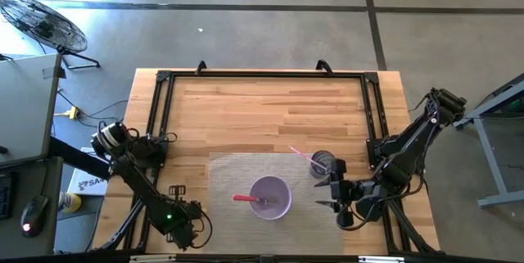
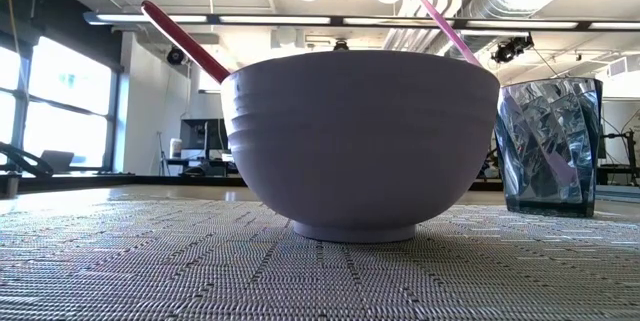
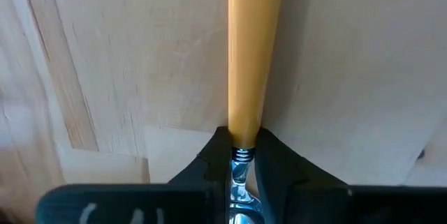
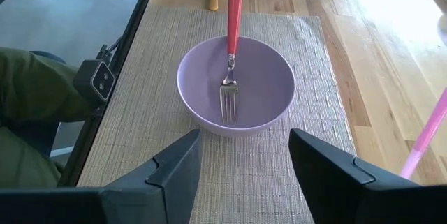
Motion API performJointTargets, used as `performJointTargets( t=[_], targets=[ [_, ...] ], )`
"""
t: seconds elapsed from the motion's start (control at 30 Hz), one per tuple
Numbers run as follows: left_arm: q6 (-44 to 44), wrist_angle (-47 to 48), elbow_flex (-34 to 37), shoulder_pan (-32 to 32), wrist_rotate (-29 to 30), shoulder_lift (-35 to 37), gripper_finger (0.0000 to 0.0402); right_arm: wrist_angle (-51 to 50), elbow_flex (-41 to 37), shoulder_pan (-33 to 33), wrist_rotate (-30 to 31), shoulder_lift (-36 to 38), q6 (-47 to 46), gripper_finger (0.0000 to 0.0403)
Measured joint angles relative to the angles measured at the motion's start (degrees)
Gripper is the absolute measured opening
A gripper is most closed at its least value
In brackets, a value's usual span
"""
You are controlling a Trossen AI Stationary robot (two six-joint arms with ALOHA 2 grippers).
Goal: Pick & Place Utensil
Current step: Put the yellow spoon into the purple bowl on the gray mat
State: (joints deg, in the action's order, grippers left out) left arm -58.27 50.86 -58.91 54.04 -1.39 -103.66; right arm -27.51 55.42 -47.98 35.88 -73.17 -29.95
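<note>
Red-handled fork (image 4: 230, 56) lies in my purple bowl (image 1: 269, 197), tines down. My right gripper (image 4: 244, 158) hovers just beside it, jaws half open and empty. Left gripper (image 3: 241, 161) clamps an orange utensil (image 3: 253, 49). Swinging the right one back could clip the cup (image 1: 322, 165).

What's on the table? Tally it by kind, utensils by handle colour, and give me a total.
Utensils: 3 (red-handled fork, pink-handled utensil, orange-handled utensil)
Bowls: 1 (purple bowl)
Tumblers: 1 (clear tumbler)
Placemats: 1 (woven placemat)
Total: 6
</note>
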Motion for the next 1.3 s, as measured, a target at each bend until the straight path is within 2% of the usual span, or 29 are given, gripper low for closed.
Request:
performJointTargets(
  t=[0.2,0.3,0.4,0.63,0.8,0.93,1.17,1.23,1.3],
  targets=[
    [-2.7,4.2,-3.2,0.0,0.3,-0.5,0.0054,0.0,0.0,0.0,0.0,0.0,0.0,0.0209],
    [-1.3,7.6,-5.9,0.0,4.6,-0.8,0.0053,0.0,0.0,0.0,0.0,0.0,0.0,0.0209],
    [-0.3,8.2,-8.8,-0.4,6.4,-0.6,0.0045,0.0,0.0,0.0,0.1,0.0,0.0,0.0209],
    [-0.1,9.9,-12.3,-0.9,5.2,-0.2,0.0043,0.0,0.0,0.0,0.4,0.0,0.0,0.0209],
    [0.2,15.5,-19.0,-0.8,5.5,-0.2,0.0043,0.1,0.0,0.0,0.4,0.0,0.0,0.0209],
    [3.9,18.1,-27.3,-0.8,11.5,-0.2,0.0043,0.1,0.0,0.0,0.6,0.0,0.0,0.0209],
    [18.6,14.8,-41.3,-2.4,33.4,0.0,0.0043,0.9,0.0,0.0,0.7,0.0,0.0,0.0209],
    [24.4,11.4,-43.9,-4.4,36.2,0.0,0.0044,1.2,0.0,0.0,0.7,0.0,0.0,0.0209],
    [31.5,6.8,-45.2,-7.2,36.8,0.0,0.0046,1.5,0.0,0.0,0.9,0.0,0.0,0.0209]
  ],
)
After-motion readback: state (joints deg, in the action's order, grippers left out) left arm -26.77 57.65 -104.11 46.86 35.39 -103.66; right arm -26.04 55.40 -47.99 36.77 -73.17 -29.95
